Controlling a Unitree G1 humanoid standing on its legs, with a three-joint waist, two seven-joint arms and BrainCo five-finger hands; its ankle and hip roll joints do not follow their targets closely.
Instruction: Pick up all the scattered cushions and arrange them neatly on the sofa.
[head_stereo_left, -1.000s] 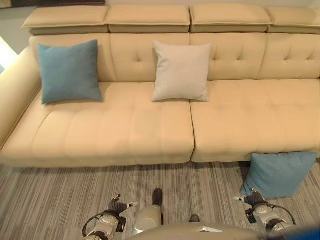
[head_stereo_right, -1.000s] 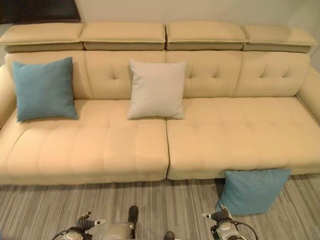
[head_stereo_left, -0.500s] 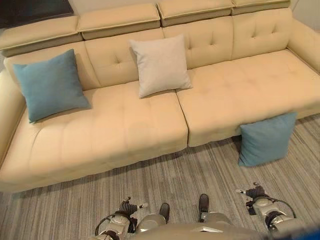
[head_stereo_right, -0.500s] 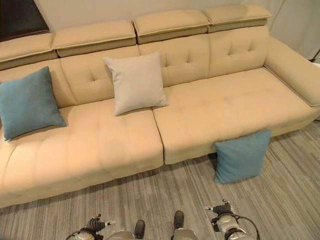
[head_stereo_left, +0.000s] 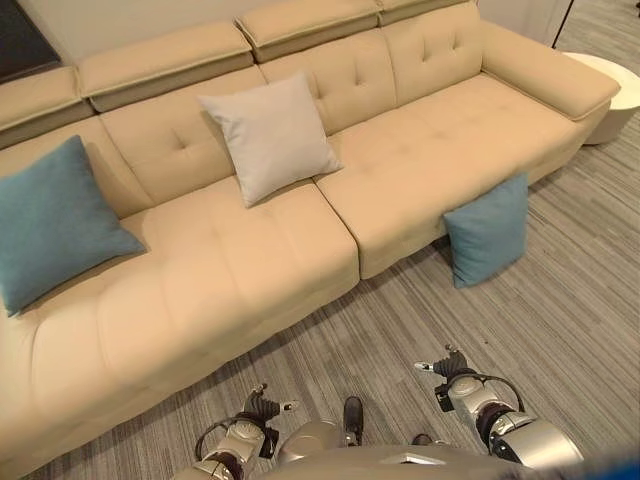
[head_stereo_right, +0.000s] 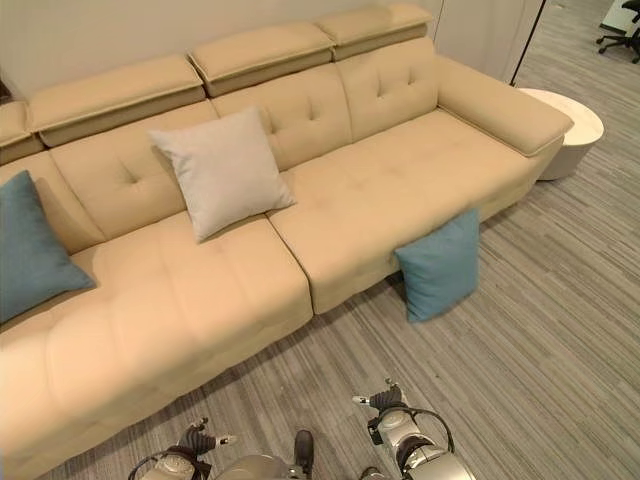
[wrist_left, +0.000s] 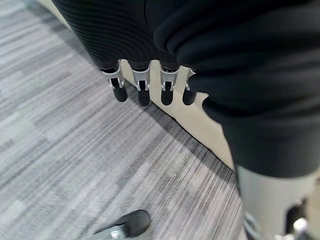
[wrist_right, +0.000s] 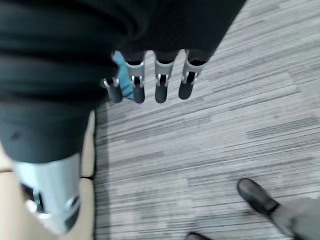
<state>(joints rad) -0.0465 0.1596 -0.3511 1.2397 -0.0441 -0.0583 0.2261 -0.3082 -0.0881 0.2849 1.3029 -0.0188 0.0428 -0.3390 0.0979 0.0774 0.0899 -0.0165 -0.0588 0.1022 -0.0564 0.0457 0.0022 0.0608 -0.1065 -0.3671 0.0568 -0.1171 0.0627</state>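
Camera swung right; both hands' fingers (wrist_right: 161, 90) straight, empty.

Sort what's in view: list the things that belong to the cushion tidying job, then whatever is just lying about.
Belongs to the job:
- blue cushion on the floor, leaning against the sofa front
- sofa
- light grey cushion, against the backrest
- blue cushion on the seat, by the sofa's left end
- left robot hand and right robot hand, both empty

Just lying about:
- round white side table
- office chair
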